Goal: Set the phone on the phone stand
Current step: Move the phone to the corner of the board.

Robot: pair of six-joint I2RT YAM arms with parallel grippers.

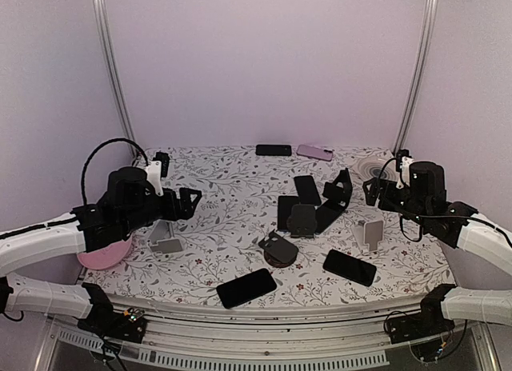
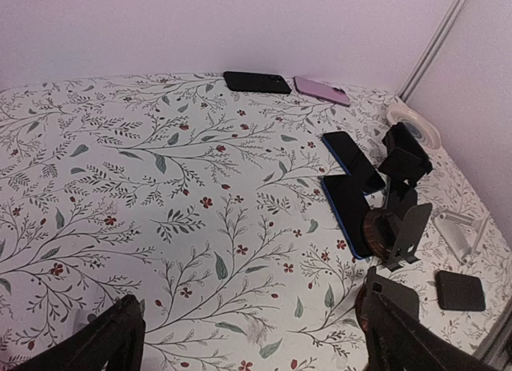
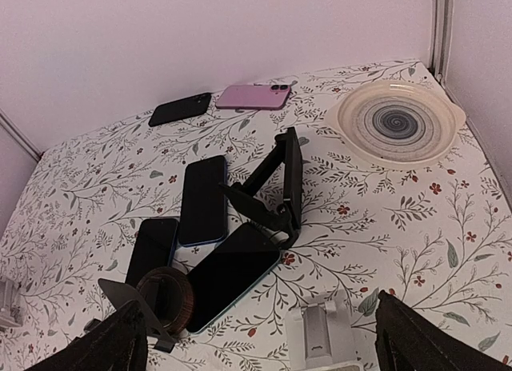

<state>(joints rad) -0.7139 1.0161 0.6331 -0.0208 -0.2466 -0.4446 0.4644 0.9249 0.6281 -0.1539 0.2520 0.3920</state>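
Several phones lie flat on the floral table: one at the front point(image 1: 246, 287), one at the front right point(image 1: 350, 267), and dark ones in the middle point(image 3: 202, 198) point(image 3: 232, 275). Among the phone stands are a white one point(image 1: 370, 233) point(image 3: 324, 335), a black folding one point(image 1: 338, 191) point(image 3: 276, 191), a round wooden one point(image 3: 164, 299) point(image 2: 392, 235) and a grey one point(image 1: 164, 239). My left gripper point(image 1: 188, 203) point(image 2: 256, 339) hangs open over bare cloth. My right gripper point(image 1: 372, 191) point(image 3: 264, 343) is open above the white stand. Neither holds anything.
A black phone point(image 1: 273, 149) and a pink phone point(image 1: 314, 152) lie by the back wall. A striped plate point(image 1: 372, 167) sits back right, a pink dish point(image 1: 104, 255) under the left arm. Another dark stand point(image 1: 278, 249) stands mid-front.
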